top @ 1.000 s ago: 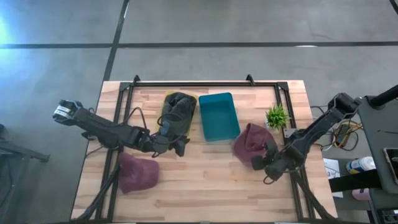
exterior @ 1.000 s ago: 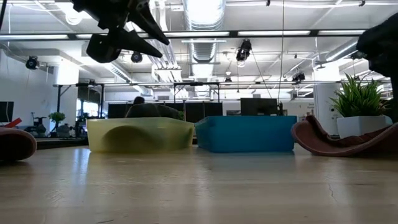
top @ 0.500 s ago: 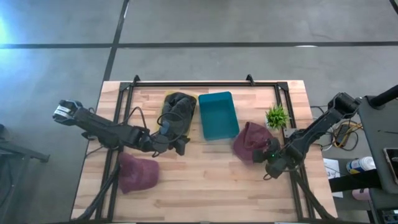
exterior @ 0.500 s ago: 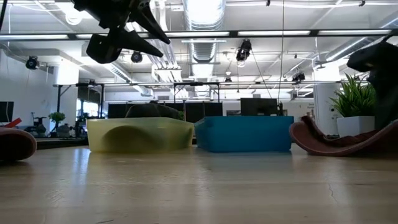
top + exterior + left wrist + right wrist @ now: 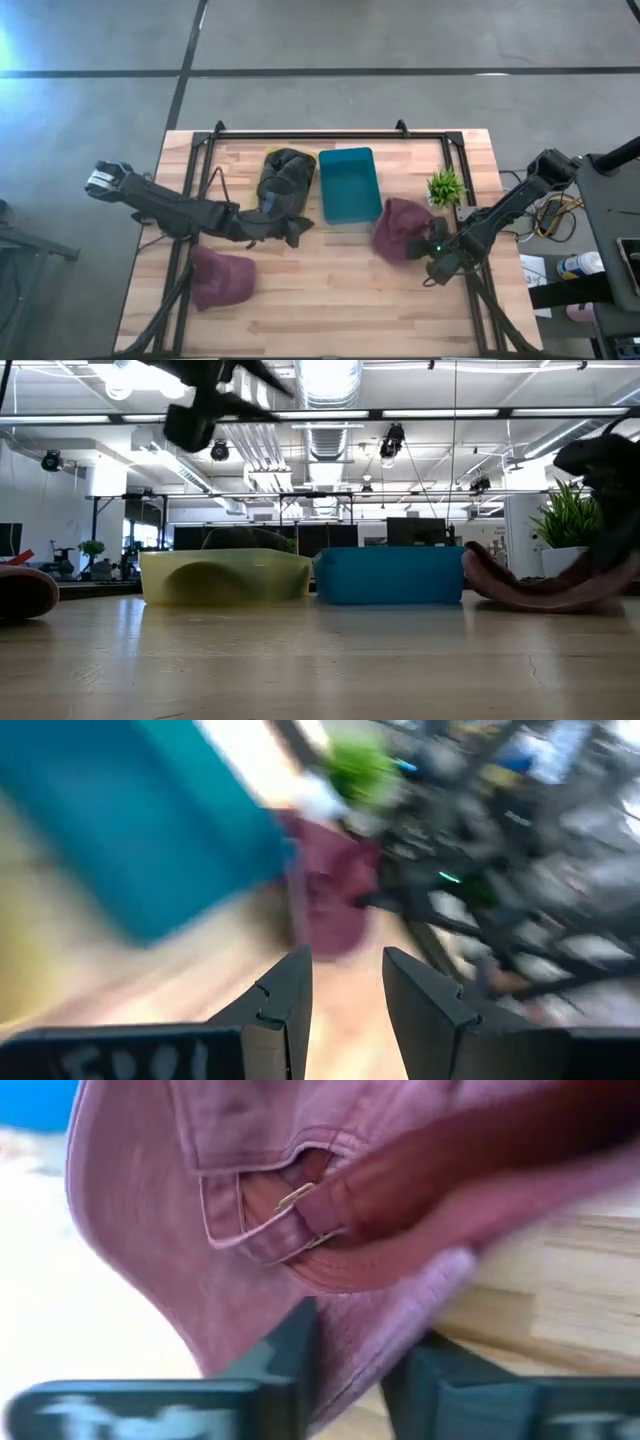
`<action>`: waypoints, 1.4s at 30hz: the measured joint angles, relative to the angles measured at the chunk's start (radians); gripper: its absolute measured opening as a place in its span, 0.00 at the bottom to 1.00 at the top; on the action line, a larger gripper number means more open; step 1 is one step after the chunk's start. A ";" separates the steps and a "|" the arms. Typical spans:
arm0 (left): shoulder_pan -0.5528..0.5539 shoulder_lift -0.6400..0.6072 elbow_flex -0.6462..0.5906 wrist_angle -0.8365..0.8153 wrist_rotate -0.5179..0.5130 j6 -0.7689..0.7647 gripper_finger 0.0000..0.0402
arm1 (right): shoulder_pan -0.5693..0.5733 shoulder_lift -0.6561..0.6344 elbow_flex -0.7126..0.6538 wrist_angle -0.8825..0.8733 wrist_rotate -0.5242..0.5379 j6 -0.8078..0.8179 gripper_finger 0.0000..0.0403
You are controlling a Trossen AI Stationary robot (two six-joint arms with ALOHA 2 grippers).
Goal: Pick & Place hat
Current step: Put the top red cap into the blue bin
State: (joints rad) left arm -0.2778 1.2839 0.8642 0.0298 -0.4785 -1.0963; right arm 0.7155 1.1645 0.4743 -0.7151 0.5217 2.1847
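A maroon hat [image 5: 398, 228] lies on the table's right part, just right of the teal bin [image 5: 350, 185]. My right gripper [image 5: 430, 250] is shut on the hat's near-right edge. A dark hat [image 5: 285, 178] sits in the yellow bin [image 5: 225, 575]. A second maroon hat [image 5: 220, 278] lies at the near left. My left gripper [image 5: 292, 230] hangs open above the table, just near of the yellow bin, with nothing between its fingers [image 5: 290, 995]. My right gripper pinches the maroon hat's cloth edge [image 5: 352, 1342] between its two fingers, just below the back strap with its metal buckle [image 5: 295, 1195]. The fingers come from the table's right, slanting down. The hat rests on the table [image 5: 540, 592], its left side curled up.
A small potted plant [image 5: 445, 186] stands just beyond the maroon hat, close to my right arm. The teal bin stands open between the yellow bin and the hat. Bare wood lies along the table's near edge [image 5: 330, 320].
My right gripper has moved toward the maroon hat and taken hold of its edge. The hat has shifted a little toward the teal bin. My left gripper has risen somewhat.
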 joint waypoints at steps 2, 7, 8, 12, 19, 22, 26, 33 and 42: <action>0.007 0.031 0.016 0.062 0.087 0.066 0.29 | 0.000 0.000 0.017 0.004 -0.014 -0.054 0.08; 0.021 0.160 0.148 0.062 0.120 0.237 0.29 | 0.000 -0.001 0.076 -0.012 -0.080 -0.203 0.04; 0.027 0.192 0.182 0.067 0.123 0.278 0.29 | 0.002 -0.001 0.093 -0.014 -0.100 -0.241 0.04; 0.067 0.317 0.332 -0.036 0.132 0.438 0.29 | 0.021 0.000 0.174 -0.042 -0.155 -0.376 0.03; 0.167 0.557 0.661 -0.366 0.175 0.769 0.29 | 0.107 0.000 0.347 -0.313 -0.168 -0.409 0.03; 0.178 0.660 0.814 -0.542 0.228 0.949 0.29 | 0.153 0.000 0.402 -0.407 -0.168 -0.388 0.03; 0.178 0.769 0.958 -0.755 0.230 1.144 0.29 | 0.208 0.000 0.441 -0.457 -0.167 -0.349 0.03; 0.209 0.871 1.039 -0.822 0.189 1.167 0.29 | 0.270 0.002 0.444 -0.459 -0.152 -0.277 0.03; 0.257 0.909 1.028 -0.814 0.196 1.182 0.29 | 0.287 0.003 0.435 -0.459 -0.121 -0.254 0.03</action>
State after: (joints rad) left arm -0.0212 2.1925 1.8919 -0.7842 -0.2823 0.0856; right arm 1.0023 1.1671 0.9096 -1.1741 0.4006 1.9303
